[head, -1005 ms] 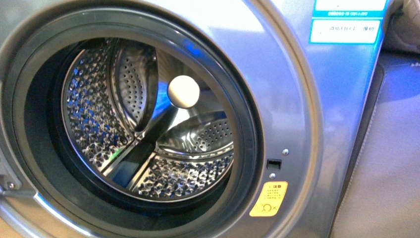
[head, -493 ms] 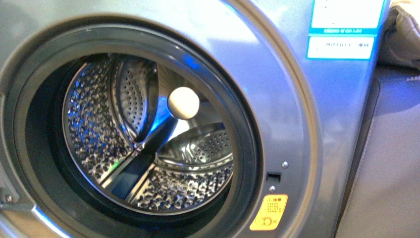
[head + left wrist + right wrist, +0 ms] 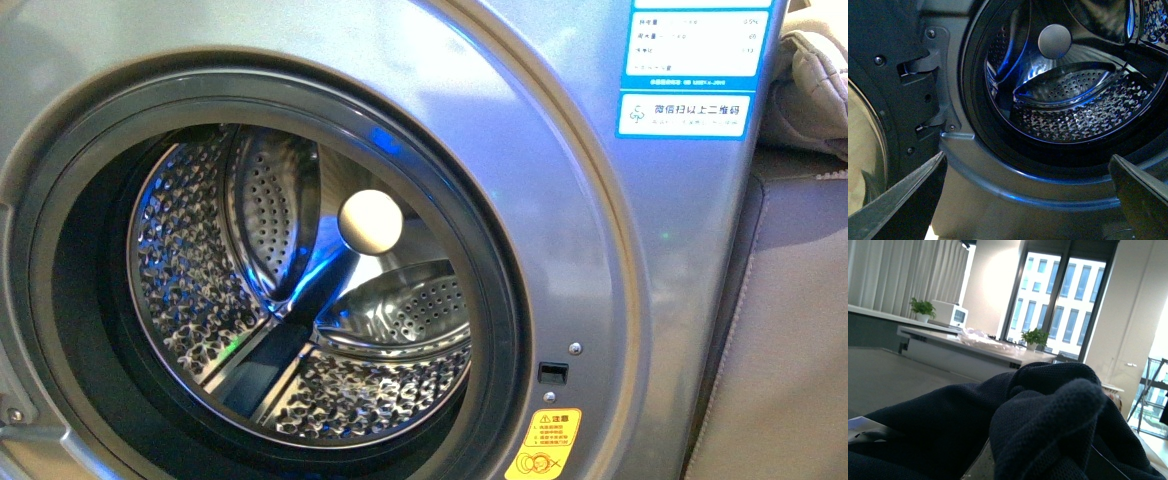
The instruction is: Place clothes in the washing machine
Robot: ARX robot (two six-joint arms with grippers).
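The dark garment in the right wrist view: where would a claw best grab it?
Probably the thick bunched fold of the clothes, approached from over its crest with one finger on each flank. It bulges clear of the flatter fabric around it, so a pinch there would likely catch several layers.

Clothes [image 3: 1048,415] hide right tool; washing machine [image 3: 600,250] cropped by front view edges; label [image 3: 690,50] txt too small.

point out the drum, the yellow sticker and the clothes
drum [image 3: 185,270], front view, on its dimpled left wall
yellow sticker [image 3: 545,445], front view, on its middle
clothes [image 3: 1048,410], right wrist view, on the bunched navy fold
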